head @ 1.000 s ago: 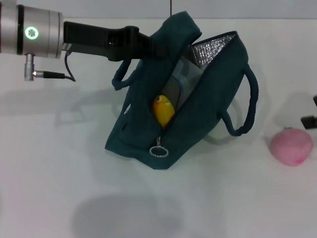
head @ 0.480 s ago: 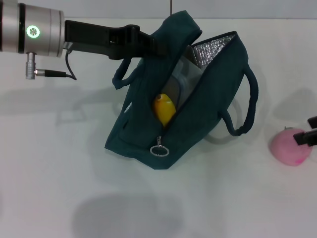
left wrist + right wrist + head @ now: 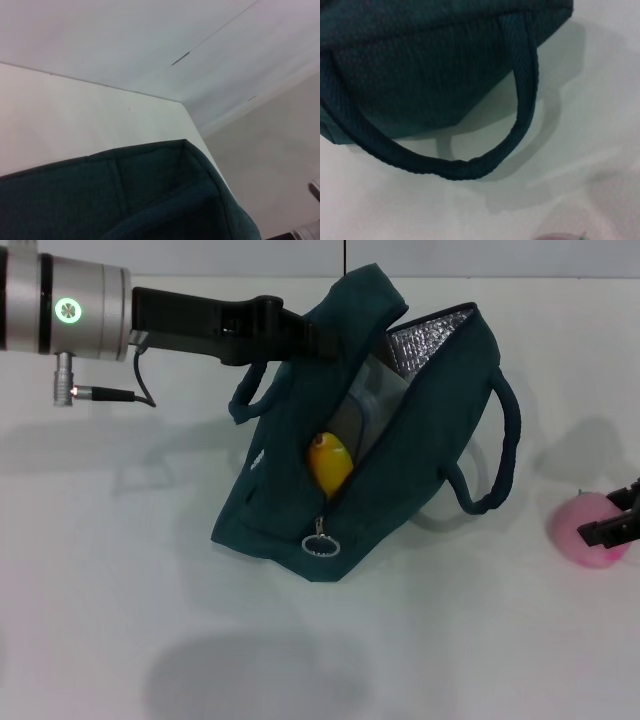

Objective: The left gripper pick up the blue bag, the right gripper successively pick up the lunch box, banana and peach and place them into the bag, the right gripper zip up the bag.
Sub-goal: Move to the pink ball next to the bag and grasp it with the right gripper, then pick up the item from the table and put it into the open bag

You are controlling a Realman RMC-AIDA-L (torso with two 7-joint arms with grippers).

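left gripper fingers clamped on blue bag rim; right gripper over peach, fingers' spread unclear.

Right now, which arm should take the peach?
The right. The right gripper is already at the peach, while the left gripper is across the table holding the blue bag open.

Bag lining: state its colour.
Silver foil, seen inside the open blue bag mouth; the head view shows it best.

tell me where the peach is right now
In the head view the peach sits on the table at the far right, right of the blue bag, with the right gripper over it.
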